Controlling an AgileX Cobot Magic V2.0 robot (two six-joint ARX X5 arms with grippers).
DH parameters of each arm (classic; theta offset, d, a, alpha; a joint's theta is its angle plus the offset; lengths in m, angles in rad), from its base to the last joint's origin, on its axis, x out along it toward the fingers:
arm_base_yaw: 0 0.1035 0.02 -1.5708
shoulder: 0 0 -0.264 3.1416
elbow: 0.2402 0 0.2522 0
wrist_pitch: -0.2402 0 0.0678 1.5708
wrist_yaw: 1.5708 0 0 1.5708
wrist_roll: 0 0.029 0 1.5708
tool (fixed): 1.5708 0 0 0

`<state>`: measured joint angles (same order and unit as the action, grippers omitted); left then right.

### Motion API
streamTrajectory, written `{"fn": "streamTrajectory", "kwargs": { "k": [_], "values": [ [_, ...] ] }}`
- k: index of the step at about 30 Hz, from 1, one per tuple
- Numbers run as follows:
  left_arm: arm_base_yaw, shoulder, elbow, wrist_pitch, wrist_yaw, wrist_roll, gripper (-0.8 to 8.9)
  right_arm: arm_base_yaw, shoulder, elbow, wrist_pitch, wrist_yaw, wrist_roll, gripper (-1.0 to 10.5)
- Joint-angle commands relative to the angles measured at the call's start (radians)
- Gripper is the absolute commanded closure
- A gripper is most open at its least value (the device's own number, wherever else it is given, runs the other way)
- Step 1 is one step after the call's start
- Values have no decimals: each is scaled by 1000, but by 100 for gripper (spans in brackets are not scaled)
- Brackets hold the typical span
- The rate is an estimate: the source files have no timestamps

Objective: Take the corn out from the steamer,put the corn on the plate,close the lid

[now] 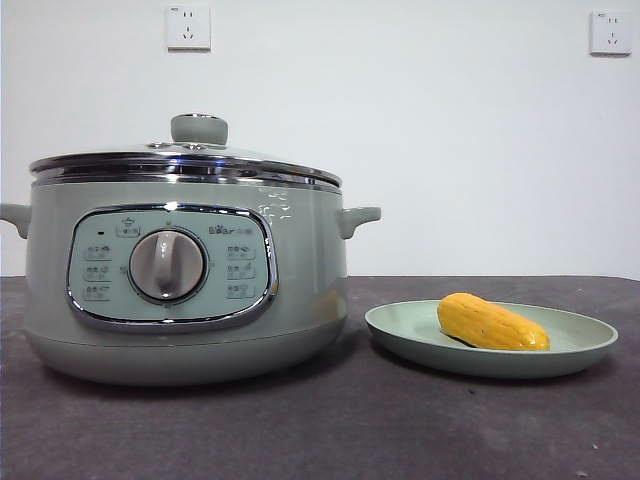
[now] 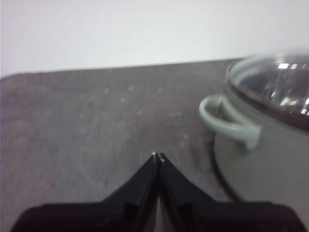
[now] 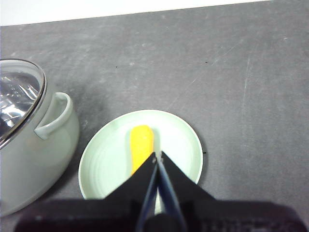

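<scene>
The sage-green steamer point(image 1: 185, 280) stands at the left of the front view with the glass lid point(image 1: 190, 160) closed on it. The yellow corn point(image 1: 490, 322) lies on the pale green plate point(image 1: 585, 345) to its right. Neither arm shows in the front view. My left gripper point(image 2: 158, 156) is shut and empty above the dark table, beside the steamer's side handle point(image 2: 227, 121). My right gripper point(image 3: 158, 155) is shut and empty, held in front of the plate point(image 3: 106, 164) and the corn point(image 3: 141, 145). The steamer point(image 3: 29, 145) with its lid point(image 3: 19, 96) also shows in the right wrist view.
The table has a dark grey mat point(image 1: 400, 430). A white wall with two sockets point(image 1: 188, 27) stands behind. Bare mat lies in front of the steamer and the plate.
</scene>
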<state>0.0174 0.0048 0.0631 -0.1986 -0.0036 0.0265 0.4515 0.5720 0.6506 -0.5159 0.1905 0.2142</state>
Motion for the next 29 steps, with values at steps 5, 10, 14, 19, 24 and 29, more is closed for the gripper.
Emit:
{"fn": "streamTrajectory", "kwargs": {
  "k": [5,10,14,19,24,29],
  "values": [
    [13,-3,-60,10,4,-24,817,0,-1,-5,7,-1,11,945],
    [15,-3,-60,12,6,-26,817,0,-1,-5,6,-1,11,945],
    [15,-3,-60,14,6,-26,817,0,-1,-5,6,0,11,945],
    [15,-3,-60,14,6,-26,817,0,-1,-5,6,0,12,945],
    [15,-3,-60,14,6,-26,817,0,-1,-5,6,-1,11,945],
    [15,-3,-60,14,6,-26,817,0,-1,-5,6,-1,12,945]
  ]
}}
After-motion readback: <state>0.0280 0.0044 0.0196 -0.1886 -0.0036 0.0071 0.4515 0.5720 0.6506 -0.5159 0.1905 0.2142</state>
